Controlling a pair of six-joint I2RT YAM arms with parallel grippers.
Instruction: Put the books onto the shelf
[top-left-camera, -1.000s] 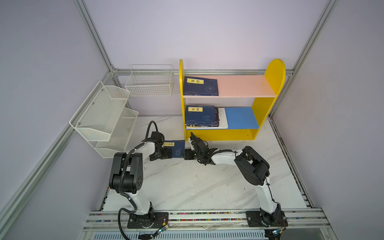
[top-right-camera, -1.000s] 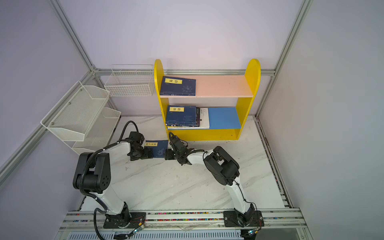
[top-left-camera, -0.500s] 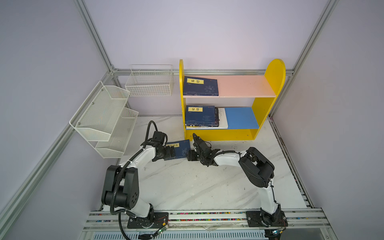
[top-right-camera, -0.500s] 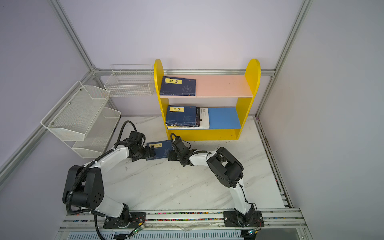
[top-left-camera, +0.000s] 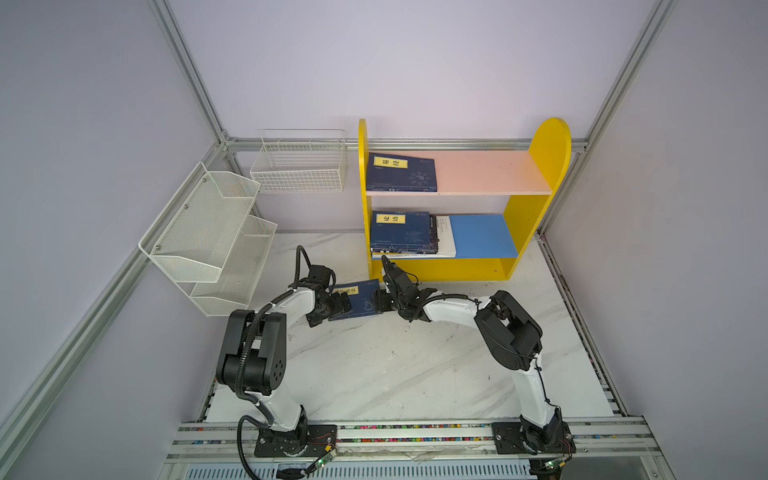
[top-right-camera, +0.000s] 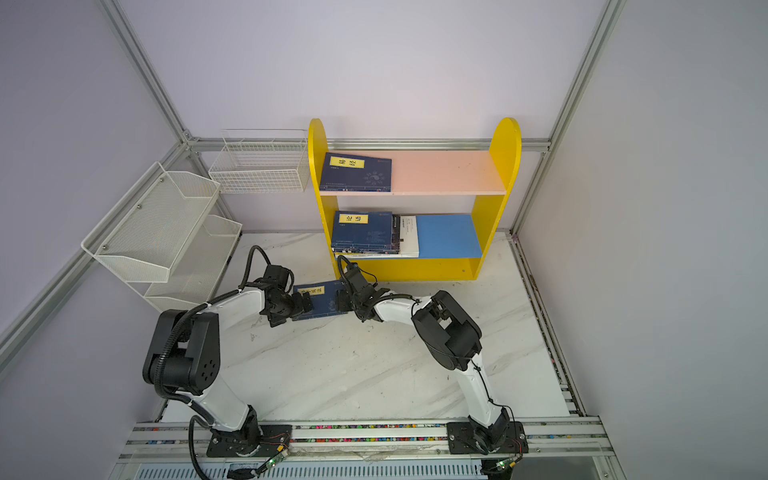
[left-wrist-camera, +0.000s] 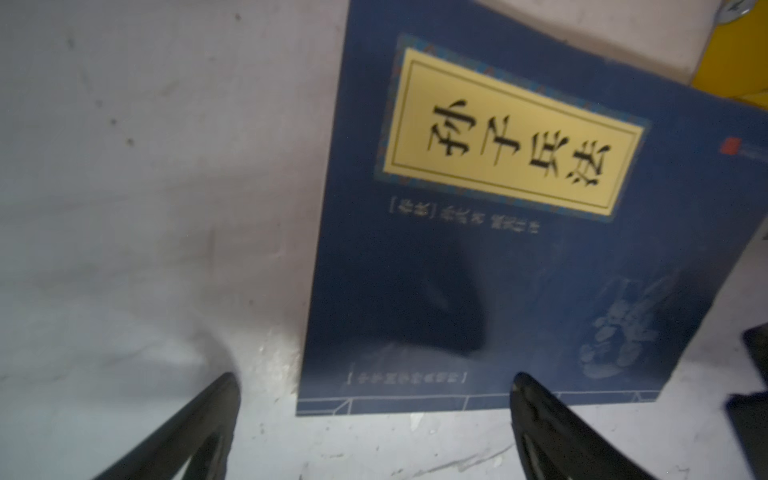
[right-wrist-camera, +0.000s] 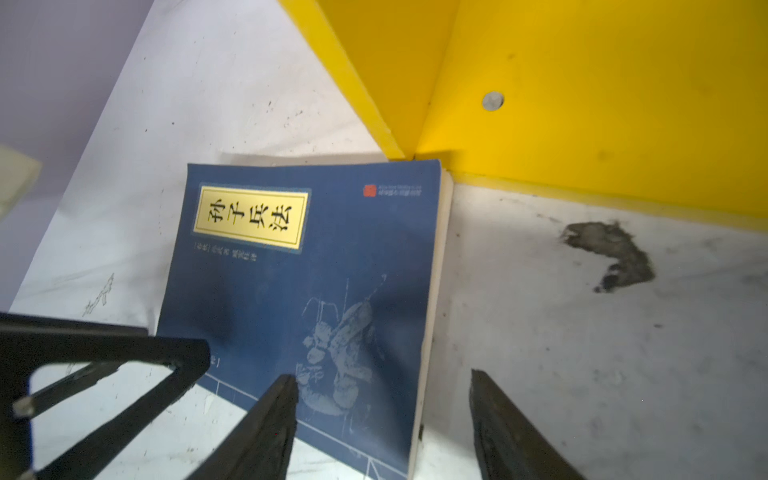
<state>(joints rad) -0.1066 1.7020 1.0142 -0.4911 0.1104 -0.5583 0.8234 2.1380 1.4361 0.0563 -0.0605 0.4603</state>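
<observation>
A navy book (top-left-camera: 360, 296) (top-right-camera: 323, 298) with a yellow title label lies flat on the marble table, one corner against the left foot of the yellow shelf (top-left-camera: 548, 166) (top-right-camera: 505, 145) (right-wrist-camera: 582, 104). My left gripper (top-left-camera: 341, 304) (top-right-camera: 304, 303) (left-wrist-camera: 376, 378) stands open at the book's (left-wrist-camera: 498, 257) left end, one fingertip over its lower edge. My right gripper (top-left-camera: 380, 301) (top-right-camera: 343, 299) (right-wrist-camera: 382, 377) is open at the right end, astride the page edge of the book (right-wrist-camera: 299, 270). Another navy book (top-left-camera: 401, 172) rests on the pink board. A stack of books (top-left-camera: 405, 232) sits on the blue board.
A white mesh tiered rack (top-left-camera: 208, 232) and a white wire basket (top-left-camera: 299, 166) hang at the back left. Metal frame rails edge the table. A dark smudge (right-wrist-camera: 611, 253) marks the marble near the shelf foot.
The navy book has slid slightly right, toward the shelf foot. The left arm's shoulder swung out and came back. Both grippers stay open at the book's ends.
</observation>
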